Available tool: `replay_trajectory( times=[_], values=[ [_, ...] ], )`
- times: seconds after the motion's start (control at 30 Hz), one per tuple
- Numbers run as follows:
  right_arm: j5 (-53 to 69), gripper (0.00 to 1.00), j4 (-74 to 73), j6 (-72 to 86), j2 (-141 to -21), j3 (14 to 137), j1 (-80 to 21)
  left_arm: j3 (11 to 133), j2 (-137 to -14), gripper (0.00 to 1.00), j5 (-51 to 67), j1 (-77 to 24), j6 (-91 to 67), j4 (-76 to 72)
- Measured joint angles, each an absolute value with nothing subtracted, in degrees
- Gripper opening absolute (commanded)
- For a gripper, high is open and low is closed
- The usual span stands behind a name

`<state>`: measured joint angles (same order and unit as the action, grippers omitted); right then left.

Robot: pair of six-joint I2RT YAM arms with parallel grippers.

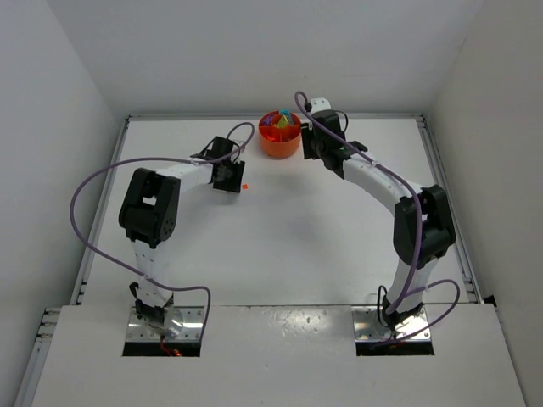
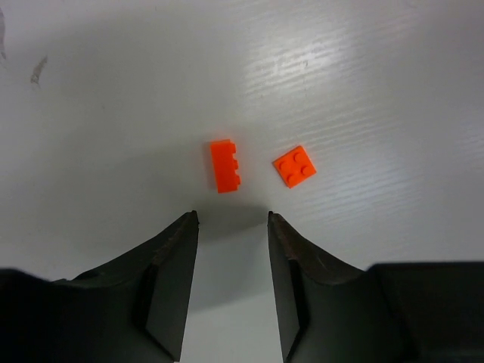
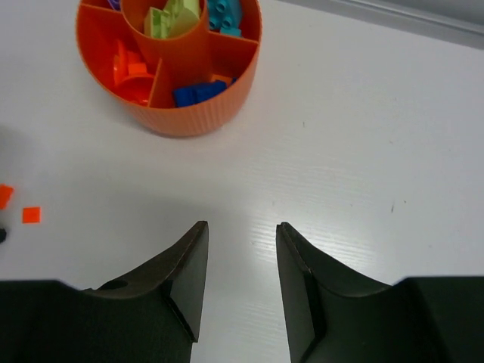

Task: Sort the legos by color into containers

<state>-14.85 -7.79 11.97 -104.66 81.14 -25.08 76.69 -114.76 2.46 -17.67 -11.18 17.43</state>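
Observation:
Two orange legos lie on the white table just ahead of my left gripper: a small brick on its side and a flat studded square to its right. That gripper is open and nothing is between its fingers. From above, the left gripper is next to an orange speck. The round orange dish has compartments holding orange, lime green, cyan and blue legos. My right gripper is open and empty, on the right side of the dish.
The two orange pieces also show at the left edge of the right wrist view. White walls enclose the table on three sides, with a metal rail along the right side. Purple cables loop off both arms.

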Motion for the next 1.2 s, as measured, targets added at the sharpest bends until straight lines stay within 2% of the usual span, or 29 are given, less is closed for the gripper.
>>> replay_trajectory(
  times=[0.27, 0.8, 0.97, 1.2],
  values=[
    [-15.29, 0.41, -8.21, 12.69, -104.51, 78.91, -24.34, 80.14, -117.14, 0.45, 0.78, -17.67, -11.25, 17.56],
    [-15.44, 0.41, -8.21, 13.43, -104.09, 78.63, -23.29, 83.18, -119.81, 0.14, -0.16, -17.65, -10.96, 17.15],
    [-15.42, 0.41, -8.27, 13.52, -103.26, 77.21, -22.98, 87.02, -120.33, 0.13, 2.42, -17.67, -10.96, 19.42],
    [-15.49, 0.41, -8.25, 13.54, -102.91, 76.31, -22.59, 101.54, -121.08, 0.13, 6.48, -17.67, -12.36, 19.11]
  ],
)
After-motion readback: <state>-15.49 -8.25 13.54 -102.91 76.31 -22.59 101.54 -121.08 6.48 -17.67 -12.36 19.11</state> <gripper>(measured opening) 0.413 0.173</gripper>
